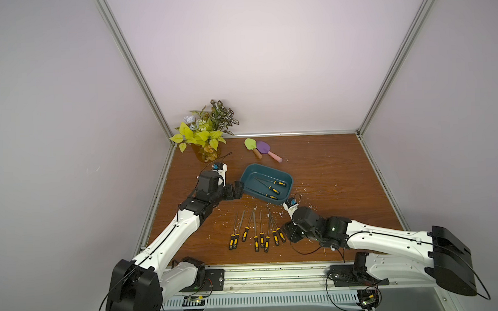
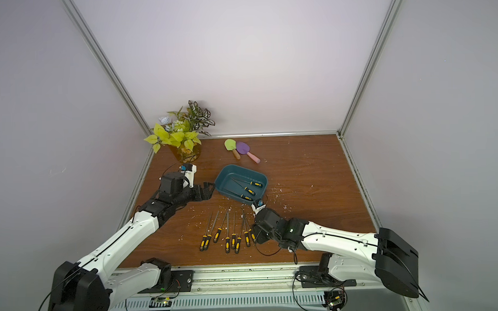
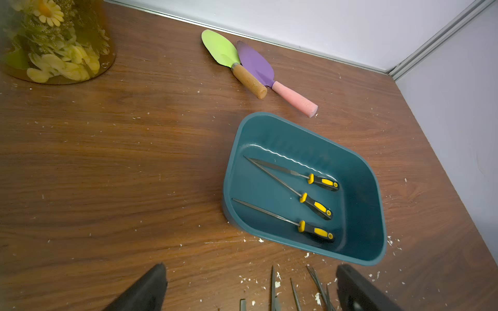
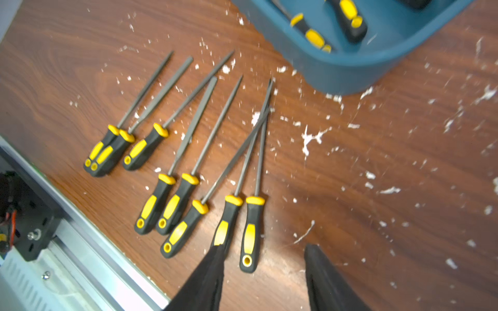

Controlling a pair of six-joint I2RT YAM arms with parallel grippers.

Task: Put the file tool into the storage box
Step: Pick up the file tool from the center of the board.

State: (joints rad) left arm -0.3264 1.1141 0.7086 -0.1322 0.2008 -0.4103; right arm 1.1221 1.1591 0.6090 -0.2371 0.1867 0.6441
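left end effector (image 3: 250, 266): we are holding it open, empty
right end effector (image 4: 264, 247): we are hovering it open over a file (image 4: 250, 234)

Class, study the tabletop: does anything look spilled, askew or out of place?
White flakes litter the wooden table, thickest beside the storage box, which sits skewed to the table's edges. Three loose files nearest the right gripper lie with shafts crossed; the rest lie roughly side by side.

No legible text or labels, seemingly.
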